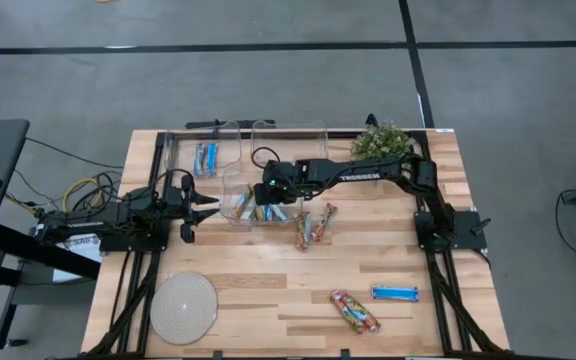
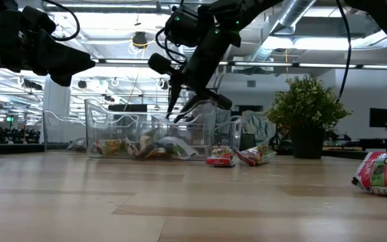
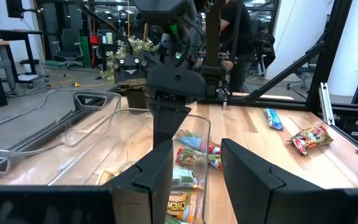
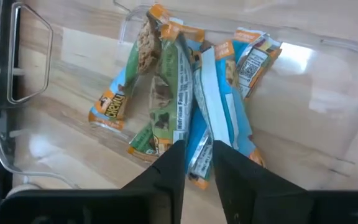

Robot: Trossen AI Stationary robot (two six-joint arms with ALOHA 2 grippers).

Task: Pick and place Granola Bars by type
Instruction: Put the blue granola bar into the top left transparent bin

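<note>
Right gripper (image 4: pixel 197 163) hangs over the front bin (image 1: pixel 230 195), fingers a narrow slit apart, nothing between them; granola bars (image 4: pixel 185 93) lie heaped in the bin below. Risk: the loose top wrapper snags and rides out. Left gripper (image 1: pixel 206 207) waits beside the bin, jaws partly open, empty

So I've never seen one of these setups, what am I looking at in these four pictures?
Two dark robot arms work at a wooden table. One picture looks straight down, one looks level across the tabletop, and two come from cameras on the arms' wrists.

The right gripper hangs over a clear plastic bin holding multicoloured wrapped granola bars; its fingers stand slightly apart with nothing between them. The left gripper waits open beside that bin.

Another clear bin holds bright blue bars. More bars lie loose on the table, along with a round pale disc and a small potted plant.
</note>
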